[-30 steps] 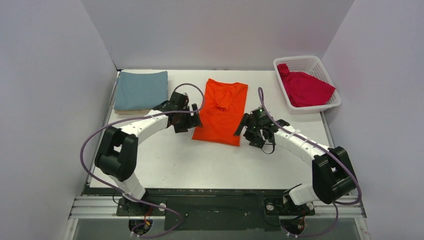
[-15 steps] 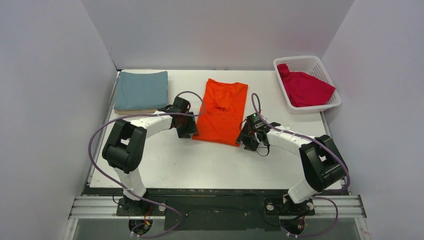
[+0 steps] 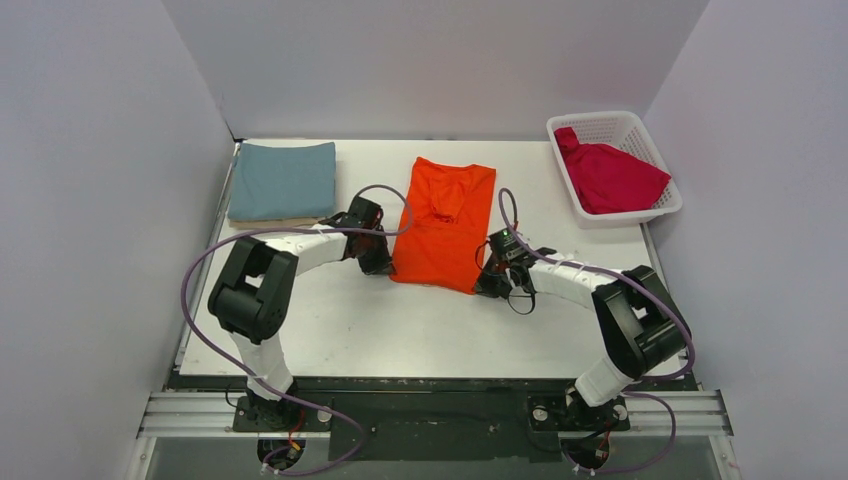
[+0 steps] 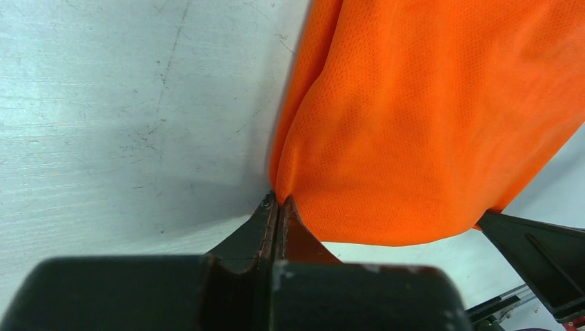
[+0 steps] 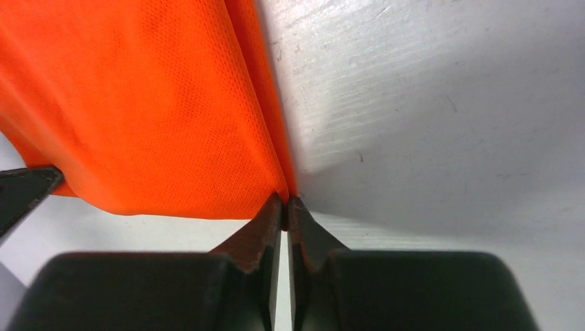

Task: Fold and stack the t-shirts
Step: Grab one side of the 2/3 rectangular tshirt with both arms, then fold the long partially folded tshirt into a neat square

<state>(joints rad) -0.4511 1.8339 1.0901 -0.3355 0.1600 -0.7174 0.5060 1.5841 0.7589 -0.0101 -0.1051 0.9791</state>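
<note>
A bright orange t-shirt (image 3: pixel 445 225) lies folded lengthwise in the middle of the table, collar toward the back. My left gripper (image 3: pixel 384 266) is shut on its near left corner, and the left wrist view shows the jaws (image 4: pixel 277 201) pinching the orange cloth (image 4: pixel 414 124). At the near right corner my right gripper (image 3: pixel 488 285) is shut on the hem, where the tips (image 5: pixel 285 201) clamp the orange fabric (image 5: pixel 152 110). A folded teal-blue t-shirt (image 3: pixel 283 180) rests at the back left on top of a beige one (image 3: pixel 270 222). The crimson t-shirt (image 3: pixel 610 178) lies bunched in the basket.
The white lattice basket (image 3: pixel 612 122) stands at the back right corner. Grey walls close in the white table (image 3: pixel 400 320) on the left, back and right. Both arms arc low over the table, with purple cables looping above them.
Both grippers lowered to the near corners of the orange t-shirt and went from open to shut on them. The near hem is drawn in slightly.
</note>
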